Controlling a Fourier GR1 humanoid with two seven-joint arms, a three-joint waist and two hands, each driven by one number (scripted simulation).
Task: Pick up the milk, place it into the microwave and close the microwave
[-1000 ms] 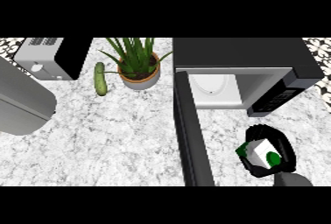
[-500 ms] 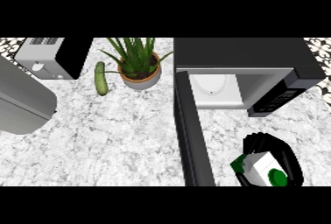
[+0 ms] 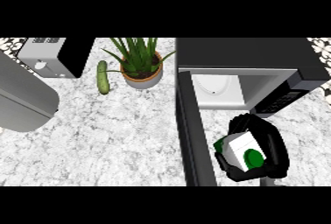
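Right hand (image 3: 270,144): black, at the lower right of the head view, fingers curled round the milk; forearm mostly cut off at the lower edge
Milk (image 3: 241,151): white carton with green sides and a round green cap, held inside the right hand, tilted, cap toward the lower right; in front of the microwave, outside the cavity; whether it touches the counter is hard to tell
Microwave (image 3: 258,54): black box at the upper right, cavity open toward the viewer, pale interior with a white turntable visible; control panel at the right of the opening
Door (image 3: 191,131): dark panel swung fully out, running from the microwave's left front corner down to the lower edge, just left of the hand and milk
Counter (image 3: 116,140): grey-white marbled top, bearing everything listed
Plant (image 3: 139,61): green spiky leaves in a terracotta pot, left of the microwave, near its left side
Cucumber (image 3: 103,77): dark green, lying lengthwise, just left of the pot, apart from it
Toaster (image 3: 48,59): silver and black, upper left corner, near the cucumber
Grey object (image 3: 22,100): large, tall shape at the left edge, standing on the counter below the toaster
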